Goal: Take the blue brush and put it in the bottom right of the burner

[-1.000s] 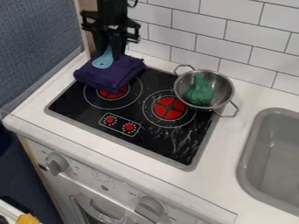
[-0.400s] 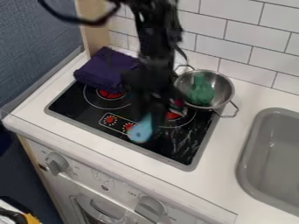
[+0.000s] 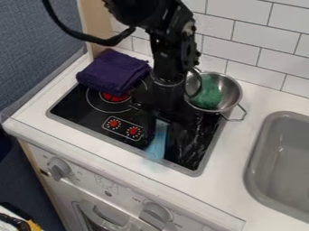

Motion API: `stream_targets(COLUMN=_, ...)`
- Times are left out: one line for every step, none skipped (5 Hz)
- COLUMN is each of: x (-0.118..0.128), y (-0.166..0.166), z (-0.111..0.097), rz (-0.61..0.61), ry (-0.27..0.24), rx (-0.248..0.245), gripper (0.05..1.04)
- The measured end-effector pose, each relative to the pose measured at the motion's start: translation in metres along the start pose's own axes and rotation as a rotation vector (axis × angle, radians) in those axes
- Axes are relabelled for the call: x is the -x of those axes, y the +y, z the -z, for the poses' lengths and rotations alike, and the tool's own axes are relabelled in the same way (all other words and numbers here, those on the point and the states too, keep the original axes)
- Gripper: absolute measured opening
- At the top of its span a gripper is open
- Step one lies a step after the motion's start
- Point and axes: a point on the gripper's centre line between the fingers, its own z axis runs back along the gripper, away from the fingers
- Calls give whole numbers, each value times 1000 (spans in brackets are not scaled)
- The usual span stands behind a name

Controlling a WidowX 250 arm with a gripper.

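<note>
Camera view: one hand [image 3: 161, 118], black, two-fingered, hanging over the right half of the cooktop [image 3: 91, 118]; state, clenched on the blue brush [image 3: 158, 140].

Blue brush: one, blurred, its far end at the hand, its body pointing down toward the cooktop's near edge; whether it touches the surface cannot be told.

Arm [image 3: 172, 58]: black, entering from the far side, with a black cable [image 3: 77, 34] looping to its left.

Cooktop: black, grey-rimmed, set in a white bench [image 3: 262, 153]; white streaks on its near right part; two red dials [image 3: 114, 123] [image 3: 133, 131] left of the brush; one red-centred burner [image 3: 113, 97] farther left.

Metal pot [image 3: 234, 100]: one, two-handled, at the cooktop's far right corner, holding a green item [image 3: 207, 97].

Purple cloth [image 3: 111, 74]: one, folded, over the cooktop's far left corner.

Sink [image 3: 280, 158]: grey, let into the bench at right.

Appliance front [image 3: 124, 191]: white, below the bench on the near side, with two grey knobs [image 3: 58, 169] [image 3: 156, 215].

Walls: white tile [image 3: 256, 38] at the far side; blue, textured panel [image 3: 33, 49] at left.
</note>
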Motion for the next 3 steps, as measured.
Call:
stream_targets(x=0, y=-1, z=-4, rz=30, ry=-4, rx=17, gripper=988)
stream_targets(x=-3, y=6, z=-27, rz=39, ry=-61, rx=44, gripper=1007)
stream_targets(x=-2, y=10, z=-31, rz=37, ry=-58, rx=69, gripper=1001)
